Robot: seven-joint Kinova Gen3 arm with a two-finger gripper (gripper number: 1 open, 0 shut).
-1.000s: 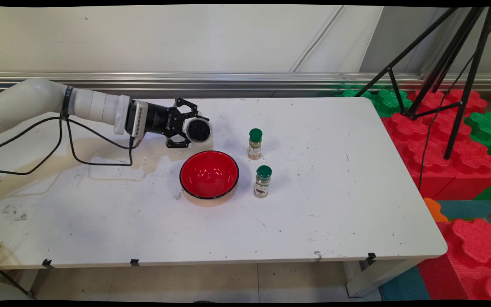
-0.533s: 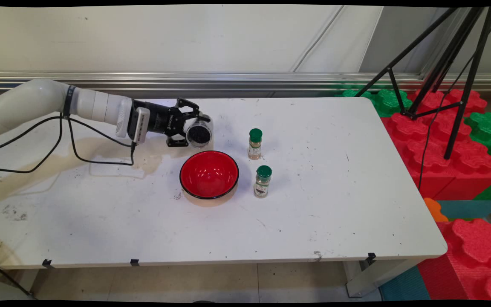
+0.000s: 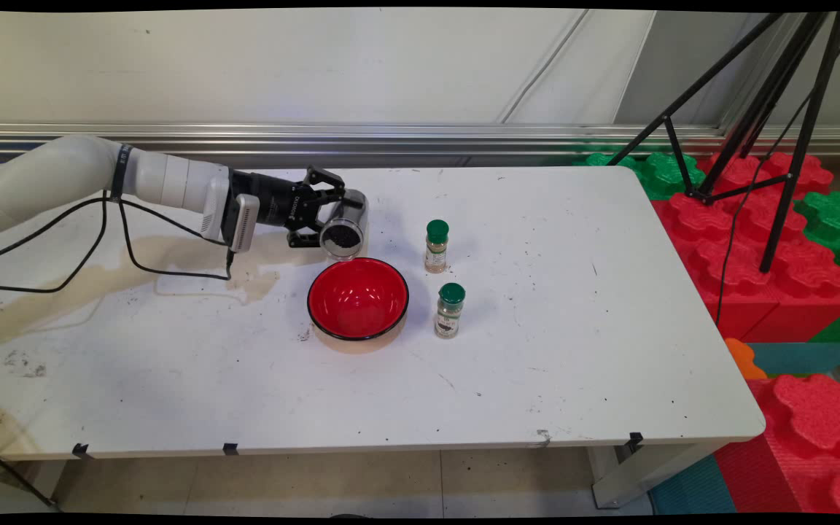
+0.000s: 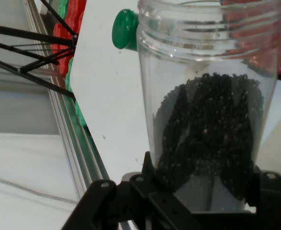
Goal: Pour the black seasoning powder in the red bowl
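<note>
The gripper [image 3: 327,216] is clamped across a clear plastic jar [image 3: 345,224] of small black grains, held on its side above the desk [image 3: 573,343]. The jar's open mouth faces toward the near side, just beyond the far rim of the red bowl [image 3: 358,297]. In the hand view the grains [image 4: 210,129] are heaped partway along the tilted jar, short of the mouth.

As a judgement, pouring cleanly here calls for the mouth to sit squarely over the bowl's hollow before any further tilt, and for a slow roll so the grains slide rather than burst out. Two green-capped spice bottles, one farther [image 3: 436,246] and one nearer [image 3: 450,310], stand just right of the bowl, so sideways swings should stay small.
</note>
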